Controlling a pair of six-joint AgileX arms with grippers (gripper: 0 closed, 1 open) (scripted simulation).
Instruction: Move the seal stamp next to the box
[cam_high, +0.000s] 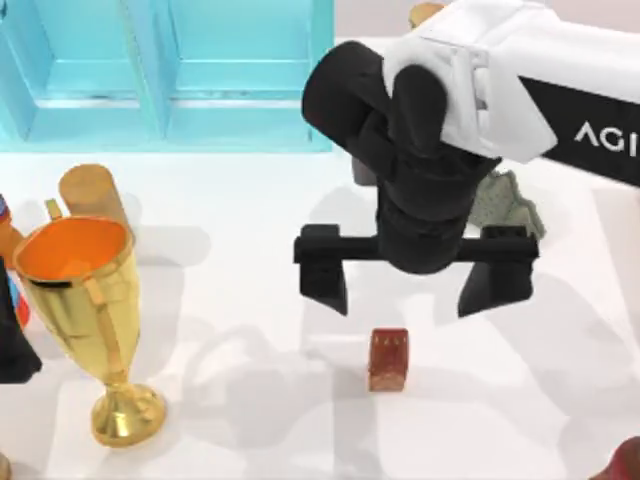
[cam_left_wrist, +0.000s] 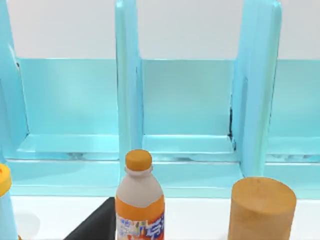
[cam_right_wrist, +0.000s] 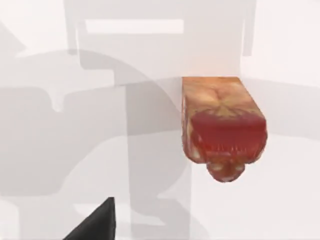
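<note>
Seal stamp (cam_high: 388, 359) stands upright on the white surface (cam_high: 250, 300), and from above you've got your right hand (cam_high: 411, 288) hovering just behind it, fingers spread wide, nothing between them, the stamp sitting a little forward of the gap. A gold trophy (cam_high: 85, 310) stands well off to that hand's left, with the cyan cabinet (cam_high: 165, 75) at the back.

Left wrist view: you're looking at the cabinet's open bays, an orange-capped bottle (cam_left_wrist: 140, 200) and a wooden cylinder (cam_left_wrist: 261, 209) in front of them.

Right wrist view: the stamp (cam_right_wrist: 222, 127) sits close below you, apart from the dark fingertip (cam_right_wrist: 97, 222) at the edge.
</note>
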